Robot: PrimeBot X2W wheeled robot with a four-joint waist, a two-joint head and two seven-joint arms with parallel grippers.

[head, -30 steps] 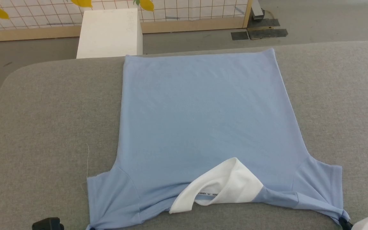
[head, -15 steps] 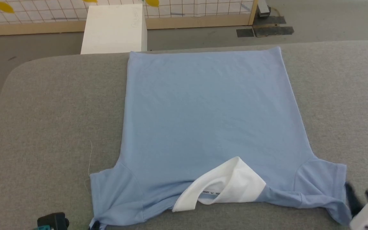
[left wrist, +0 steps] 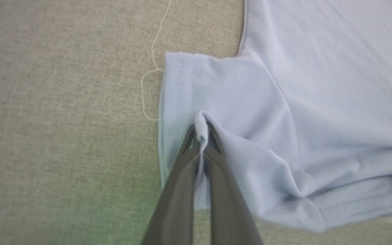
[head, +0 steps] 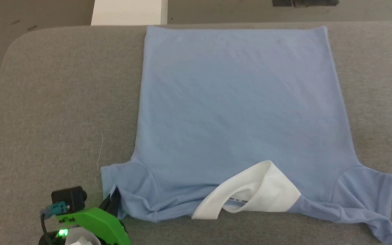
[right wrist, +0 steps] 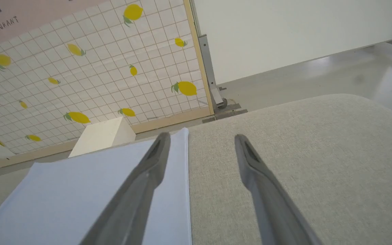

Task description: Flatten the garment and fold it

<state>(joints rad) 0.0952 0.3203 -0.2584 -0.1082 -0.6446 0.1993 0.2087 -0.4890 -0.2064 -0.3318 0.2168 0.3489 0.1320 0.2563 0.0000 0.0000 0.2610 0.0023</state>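
Garment [head: 237, 102] lies spread on the grey padded tabletop [head: 63, 102], hem along the far edge, neck end toward the near edge, body mostly smooth and sitting right of centre. Both short sleeves point out sideways near the near edge. The right sleeve [head: 366, 194] trails into a wrinkled tail at its near corner. The left sleeve [head: 124, 183] is rucked where it meets the shoulder. White box [head: 128, 13] stands on the floor beyond the far edge, clear of the work. Right gripper [right wrist: 202, 139] hangs above bare tabletop off the garment's right side, fingers spread and holding nothing, aimed toward the far edge. My guess is that it is free to go for a hem corner or the right sleeve. Left gripper [left wrist: 201, 134] has its fingers pressed together on a small raised fold of the left sleeve, just inside the stitched cuff. The hold is carrying that sleeve's near corner inward and toward the far edge, bunching the sleeve, so flattening seems unfinished and folding not yet begun. White collar panel [head: 267, 190] is flipped open over the blue at the neck, small dark lettering showing. Loose pale thread [left wrist: 153, 58] runs from the cuff over the tabletop.
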